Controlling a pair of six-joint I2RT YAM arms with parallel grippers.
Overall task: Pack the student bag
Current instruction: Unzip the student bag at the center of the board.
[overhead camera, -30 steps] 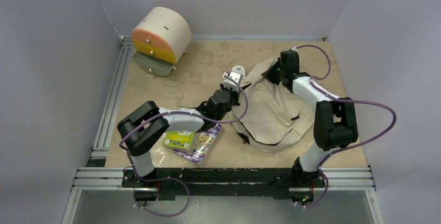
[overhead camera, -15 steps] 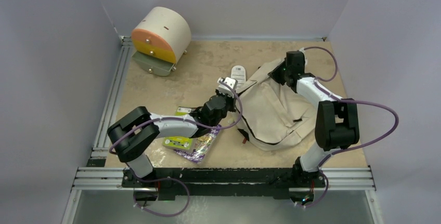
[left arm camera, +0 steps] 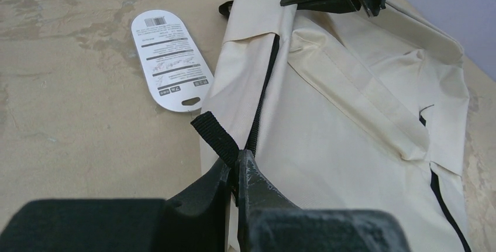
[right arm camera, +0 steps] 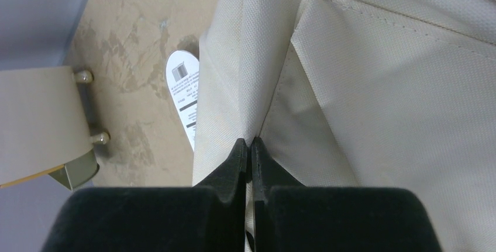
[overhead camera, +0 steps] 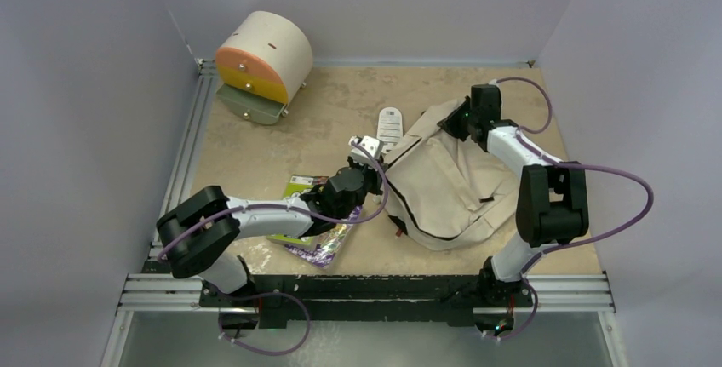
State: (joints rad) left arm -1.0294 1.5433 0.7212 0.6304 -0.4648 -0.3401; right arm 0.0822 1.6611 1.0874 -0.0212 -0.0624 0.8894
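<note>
Left end effector: your left end effector [left arm camera: 237,159] has its jaws pressed together on a black strap tab [left arm camera: 213,135] at the left edge of the student bag [overhead camera: 443,188].
Right end effector: your right end effector [right arm camera: 250,145] is pinched on a fold of the bag's cream fabric at its far corner.
Student bag: it lies flat on the surface [overhead camera: 340,99], right of centre, stretched between your two end effectors. Its black zip runs away from the tab. You cannot see inside it.
White card: a white card [left arm camera: 169,59] with a barcode lies on the surface just beside the bag's left edge.
Drawer unit: the drawer unit [overhead camera: 264,56] sits at the far left corner with its bottom drawer [overhead camera: 249,105] pulled out. You cannot tell what is in it.
Packets: a green packet [overhead camera: 298,184] and a purple foil packet [overhead camera: 328,248] lie partly under your left arm.
</note>
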